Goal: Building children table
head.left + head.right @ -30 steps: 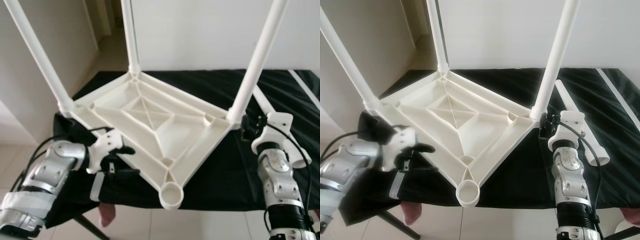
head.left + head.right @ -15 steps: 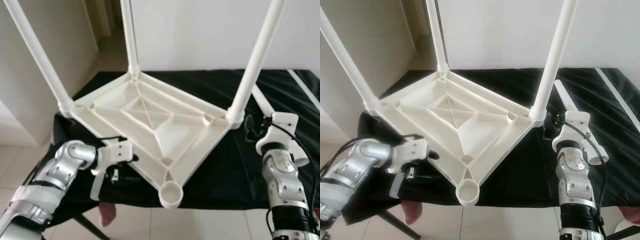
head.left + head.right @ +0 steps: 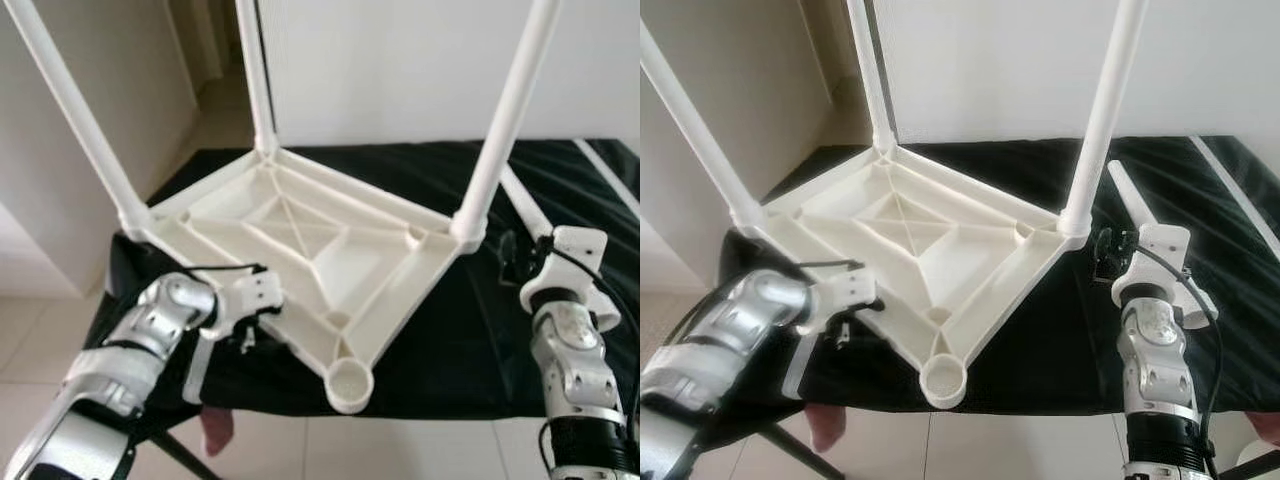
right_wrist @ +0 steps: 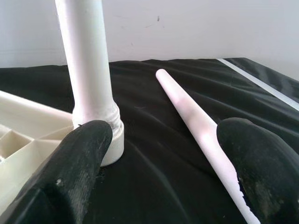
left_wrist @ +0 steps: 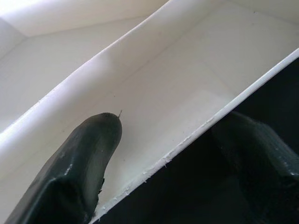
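The white plastic tabletop (image 3: pixel 310 250) lies upside down on a surface covered with a black cloth (image 3: pixel 430 330). Its ribbed underside faces up. One corner lies at the cloth's near edge.

Three white legs stand upright in the corner sockets:
- the left leg (image 3: pixel 75 110), at the left corner;
- the rear leg (image 3: pixel 256 80), at the far corner;
- the right leg (image 3: pixel 505 115), at the right corner.

The near corner socket (image 3: pixel 349 383) is an open round cup. Nothing can be seen inside it.

A loose fourth leg (image 3: pixel 1130 215) lies flat on the cloth, beside the right corner, just right of the right leg's base. In the right wrist view its tapered end points toward the cloth's far edge.

The left gripper (image 5: pixel 173 154) is at the tabletop's near-left edge. Its fingers straddle the rim: one finger (image 5: pixel 86 158) lies inside the frame against the white wall; the other is outside, over the cloth. Whether they press on the rim cannot be told.

The right gripper (image 4: pixel 163 168) hovers near the right corner with its fingers spread and holding nothing. The right leg's base and the loose leg appear between them.
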Tool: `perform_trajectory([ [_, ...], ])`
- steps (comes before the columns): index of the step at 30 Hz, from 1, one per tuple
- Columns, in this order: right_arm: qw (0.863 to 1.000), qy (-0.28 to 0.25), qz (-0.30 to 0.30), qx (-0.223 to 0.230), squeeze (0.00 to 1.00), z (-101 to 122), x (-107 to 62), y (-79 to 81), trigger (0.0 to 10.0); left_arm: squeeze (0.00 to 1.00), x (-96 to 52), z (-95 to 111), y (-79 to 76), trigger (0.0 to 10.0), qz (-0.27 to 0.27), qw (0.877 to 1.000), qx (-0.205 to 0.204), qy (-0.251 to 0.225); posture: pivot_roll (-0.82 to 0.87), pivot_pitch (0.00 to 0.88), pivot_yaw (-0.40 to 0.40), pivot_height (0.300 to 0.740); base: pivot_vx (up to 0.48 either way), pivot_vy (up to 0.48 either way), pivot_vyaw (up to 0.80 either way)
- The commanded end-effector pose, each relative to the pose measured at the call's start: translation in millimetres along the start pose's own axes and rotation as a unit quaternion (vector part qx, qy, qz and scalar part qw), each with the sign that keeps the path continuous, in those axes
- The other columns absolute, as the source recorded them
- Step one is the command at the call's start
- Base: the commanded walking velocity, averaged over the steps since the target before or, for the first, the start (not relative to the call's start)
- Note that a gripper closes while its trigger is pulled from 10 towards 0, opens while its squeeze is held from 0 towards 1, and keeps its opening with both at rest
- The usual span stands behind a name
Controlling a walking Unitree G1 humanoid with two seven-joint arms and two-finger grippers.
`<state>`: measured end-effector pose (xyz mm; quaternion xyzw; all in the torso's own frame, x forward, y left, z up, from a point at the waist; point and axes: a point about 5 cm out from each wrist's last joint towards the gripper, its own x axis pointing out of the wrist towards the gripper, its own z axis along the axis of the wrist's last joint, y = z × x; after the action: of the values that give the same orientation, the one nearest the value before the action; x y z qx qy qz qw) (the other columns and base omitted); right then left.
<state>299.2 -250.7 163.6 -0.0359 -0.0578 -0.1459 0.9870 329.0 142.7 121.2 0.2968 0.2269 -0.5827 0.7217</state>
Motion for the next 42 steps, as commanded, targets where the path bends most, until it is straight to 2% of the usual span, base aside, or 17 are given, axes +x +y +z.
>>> perform_trajectory([
  [1, 1.0, 0.0, 0.0, 0.003, 0.0, 2, -0.6, 0.1, 10.0, 0.0, -1.3, -9, 9.1, 10.0, 0.089, 0.995, -0.044, 0.006, -0.02, 0.0, 0.046, 0.74, 0.0, 0.0, 0.0],
  [4, 1.0, 0.001, -0.003, 0.002, 0.0, 1, -1.1, -1.3, 10.0, 0.0, 2.7, -6, 10.1, 10.0, 0.107, 0.992, -0.072, -0.007, -0.01, 0.0, 0.042, 0.74, 0.0, 0.0, 0.0],
  [8, 1.0, 0.003, -0.004, 0.004, 0.0, 1, -1.0, -1.0, 10.0, 0.0, 7.5, -1, 9.3, 10.0, 0.12, 0.989, -0.087, -0.013, -0.01, 0.0, 0.04, 0.74, 0.0, 0.0, 0.0],
  [10, 1.0, 0.004, -0.003, 0.005, 0.0, 1, -0.1, 1.3, 10.0, 0.0, 17.0, 7, 5.2, 10.0, 0.127, 0.985, -0.111, -0.033, 0.0, 0.0, 0.037, 0.74, 0.0, 0.0, 0.0],
  [15, 1.0, 0.004, -0.001, 0.007, 0.0, 2, 1.1, 3.2, 10.0, 0.0, 30.0, 12, -5.2, 10.0, 0.123, 0.983, -0.132, -0.039, 0.0, 0.0, 0.033, 0.74, 0.0, 0.0, 0.0],
  [18, 1.0, 0.004, -0.001, 0.008, 0.0, 2, 1.1, 3.3, 10.0, 0.0, 30.9, 12, -6.0, 10.0, 0.123, 0.983, -0.134, -0.039, 0.0, 0.0, 0.033, 0.74, 0.0, 0.0, 0.0],
  [21, 1.0, 0.004, 0.0, 0.012, 0.0, 3, 1.8, 4.9, 10.0, 0.0, 40.6, 22, -9.5, 10.0, 0.149, 0.97, -0.184, -0.061, 0.0, 0.0, 0.032, 0.74, 0.0, 0.0, 0.0],
  [25, 1.0, 0.004, -0.001, 0.012, 0.0, 3, 1.9, 5.2, 10.0, 0.0, 42.2, 27, -7.8, 10.0, 0.176, 0.96, -0.204, -0.073, 0.0, 0.0, 0.035, 0.74, 0.0, 0.0, 0.0],
  [32, 1.0, 0.004, -0.003, 0.014, 0.0, 3, 1.8, 4.3, 10.0, 0.0, 40.5, 32, -12.0, 10.0, 0.152, 0.964, -0.201, -0.091, 0.0, 0.0, 0.035, 0.74, 0.0, 0.0, 0.0],
  [33, 1.0, 0.004, -0.004, 0.013, 0.0, 2, 2.0, 3.7, 10.0, 0.0, 29.4, 46, -18.2, 10.0, 0.094, 0.959, -0.204, -0.173, 0.01, 0.0, 0.037, 0.74, 0.0, 0.0, 0.0],
  [34, 1.0, 0.004, -0.005, 0.013, 0.0, 2, 2.2, 3.4, 10.0, 0.0, 20.4, 55, -22.0, 10.0, 0.058, 0.949, -0.205, -0.231, 0.01, 0.0, 0.037, 0.74, 0.0, 0.0, 0.0],
  [36, 1.0, 0.004, -0.005, 0.013, 0.0, 2, 2.2, 3.4, 10.0, 0.0, 20.4, 55, -22.0, 10.0, 0.058, 0.949, -0.205, -0.231, 0.01, 0.0, 0.037, 0.74, 0.0, 0.0, 0.0],
  [38, 1.0, 0.003, -0.006, 0.013, 0.0, 2, 3.0, 3.2, 10.0, 0.0, 2.7, 71, -33.1, 10.0, -0.011, 0.901, -0.23, -0.369, 0.01, 0.0, 0.039, 0.74, 0.0, 0.0, 0.0],
  [39, 1.0, 0.001, -0.007, 0.014, 0.0, 3, 3.6, 3.5, 10.0, 0.0, 1.2, 73, -40.3, 10.0, -0.034, 0.885, -0.24, -0.397, 0.01, 0.0, 0.039, 0.74, 0.0, 0.0, 0.0],
  [40, 1.0, 0.001, -0.007, 0.014, 0.0, 3, 3.6, 3.5, 10.0, 0.0, 1.2, 73, -40.3, 10.0, -0.034, 0.885, -0.24, -0.397, 0.01, 0.0, 0.039, 0.74, 0.0, 0.0, 0.0],
  [41, 1.0, 0.0, -0.008, 0.015, 0.0, 4, 4.1, 3.8, 10.0, 0.0, 0.3, 75, -45.4, 10.0, -0.048, 0.875, -0.247, -0.412, 0.01, 0.0, 0.039, 0.74, 0.0, 0.0, 0.0],
  [42, 1.0, 0.0, -0.008, 0.015, 0.0, 4, 4.3, 3.9, 10.0, 0.0, 0.5, 75, -48.1, 10.0, -0.054, 0.873, -0.251, -0.415, 0.01, 0.0, 0.039, 0.74, 0.0, 0.0, 0.0],
])
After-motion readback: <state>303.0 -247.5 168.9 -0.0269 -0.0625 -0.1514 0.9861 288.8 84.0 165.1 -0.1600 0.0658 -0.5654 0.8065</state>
